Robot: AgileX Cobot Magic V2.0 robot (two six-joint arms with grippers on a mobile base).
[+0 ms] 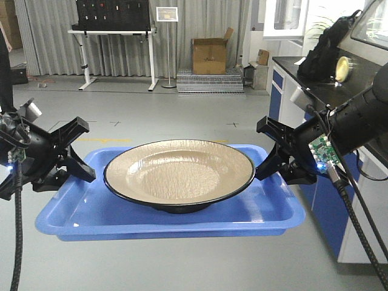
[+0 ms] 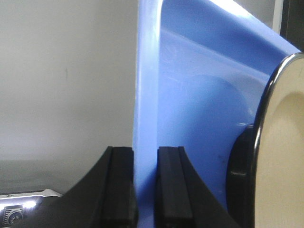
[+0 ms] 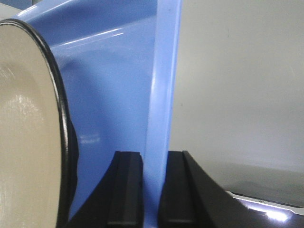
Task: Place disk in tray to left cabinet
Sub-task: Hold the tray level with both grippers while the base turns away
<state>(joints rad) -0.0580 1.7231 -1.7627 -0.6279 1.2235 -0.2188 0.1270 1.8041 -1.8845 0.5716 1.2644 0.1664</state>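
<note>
Count: 1 tray, 1 disk, 2 grippers, all in view.

Left gripper (image 1: 77, 153): closed on the tray's left lip. In the left wrist view both black fingers (image 2: 121, 190) press the lip, one on each face, no gap.

Tray (image 1: 170, 227): blue, held in the air over the grey floor, carried only by the two end lips. Long axis runs left-right, and the short axis runs near-far. It sits roughly level, open side up.

Disk (image 1: 179, 173): lies inside the tray, about centred, tan face up, black rim all round. Its dark foot rests on the tray floor. It's round, so it has no long axis. The rim stands above the tray lip and spans most of the tray's near-far width. At each end, bare tray floor shows between the disk and the gripped lip. The disk is near both grippers and touches neither.

Right gripper (image 1: 274, 153): clamped on the tray's right lip, same as the left. The right wrist view shows the lip pinched between two black fingers (image 3: 126, 190).

Far background: desk (image 1: 115, 29) at left, 1 cardboard box (image 1: 209, 54) mid, black bag (image 1: 327, 48) on the counter at right.
</note>
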